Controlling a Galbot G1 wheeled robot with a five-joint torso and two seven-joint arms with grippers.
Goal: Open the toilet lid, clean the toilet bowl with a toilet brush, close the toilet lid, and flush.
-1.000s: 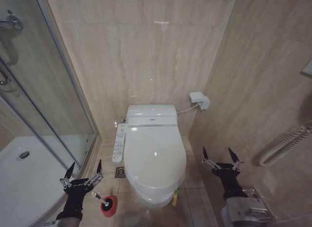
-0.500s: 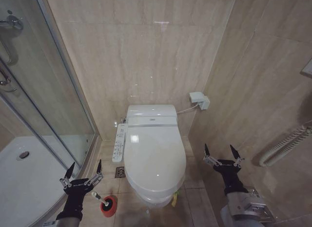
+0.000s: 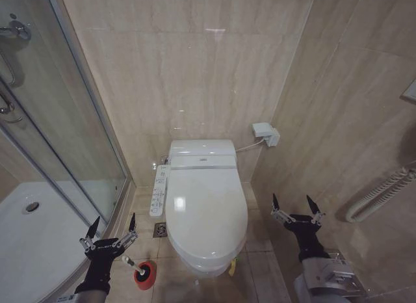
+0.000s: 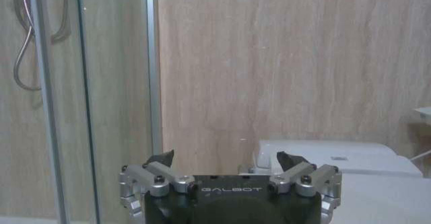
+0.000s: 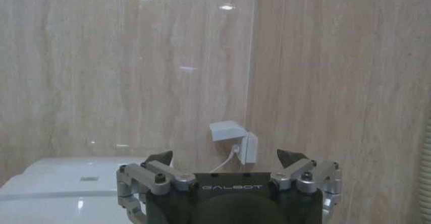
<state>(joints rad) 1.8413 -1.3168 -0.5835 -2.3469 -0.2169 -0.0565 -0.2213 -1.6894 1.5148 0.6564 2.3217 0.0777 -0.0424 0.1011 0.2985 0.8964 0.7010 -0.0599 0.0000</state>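
Observation:
The white toilet lid (image 3: pixel 205 210) lies shut over the toilet bowl (image 3: pixel 207 266), which stands against the back wall; a small green-and-yellow tag hangs at the lid's front edge. The toilet brush (image 3: pixel 133 266) leans in its round red holder (image 3: pixel 145 275) on the floor to the left of the bowl. My left gripper (image 3: pixel 112 225) is open, hanging just above and left of the brush, holding nothing. To the right of the bowl my right gripper (image 3: pixel 296 204) is open and empty too. In the wrist views the left gripper (image 4: pixel 225 159) and right gripper (image 5: pixel 225 158) point at the tiled wall.
A glass shower enclosure (image 3: pixel 62 140) and its white tray (image 3: pixel 29 235) fill the left side. The control panel (image 3: pixel 158 190) sticks out on the toilet's left. A wall socket (image 3: pixel 266 132) sits right of the tank (image 3: pixel 201 151), and a white ribbed hose (image 3: pixel 380 196) on the right wall.
My right gripper has shifted only slightly since a second ago. The left gripper and brush have not moved; the lid has come down a little.

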